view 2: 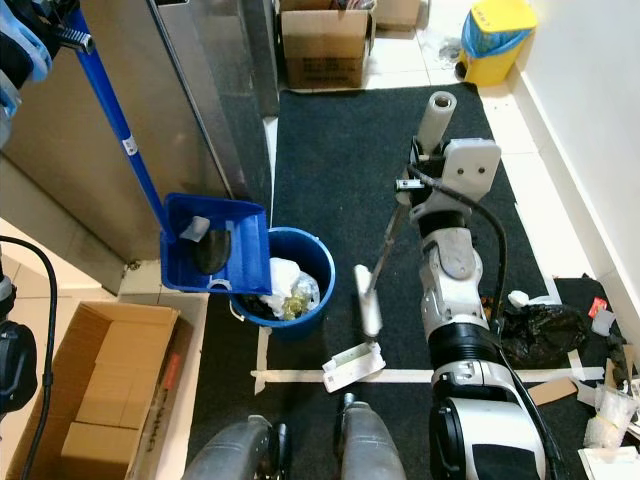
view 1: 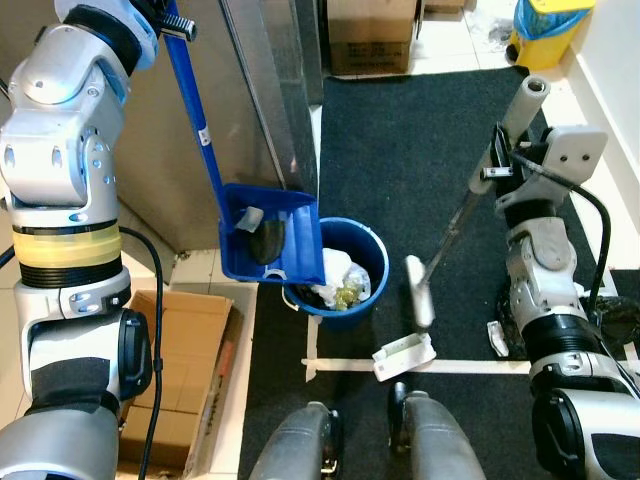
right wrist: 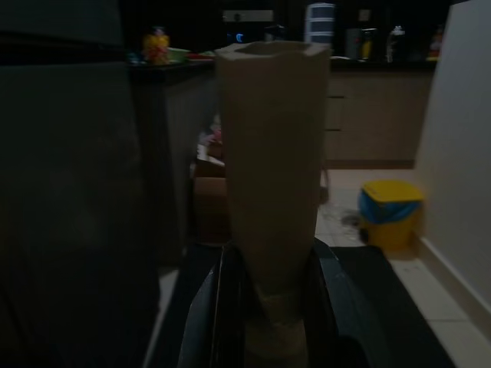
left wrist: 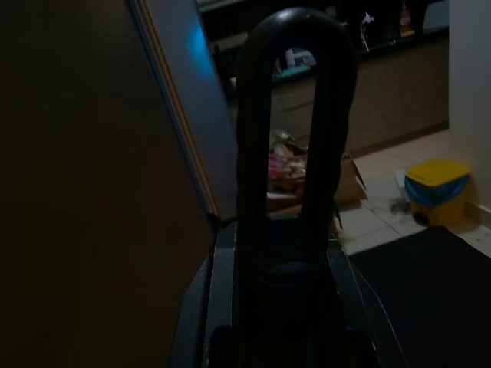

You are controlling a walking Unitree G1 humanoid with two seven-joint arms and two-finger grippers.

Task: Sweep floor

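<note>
left gripper (left wrist: 295,253) jaws pinching blue dustpan handle (view 1: 197,110), tilting dustpan (view 1: 265,235) so debris drops into blue bucket (view 1: 350,265); right gripper (right wrist: 272,291) jaws clamping broom handle (view 1: 520,112), brush (view 1: 418,290) low over dark mat (view 1: 400,150).

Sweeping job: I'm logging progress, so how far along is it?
Done: litter gathered in the blue dustpan. In hand: left claw tips that dustpan over the blue bucket, right claw holds the broom. Left: white scrap on the mat and litter by the wall.

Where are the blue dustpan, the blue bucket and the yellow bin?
blue dustpan (view 1: 245,250), left eye view, on its inner floor.
blue bucket (view 1: 372,252), left eye view, on its far inner wall.
yellow bin (view 2: 497,40), right eye view, on its front.
</note>
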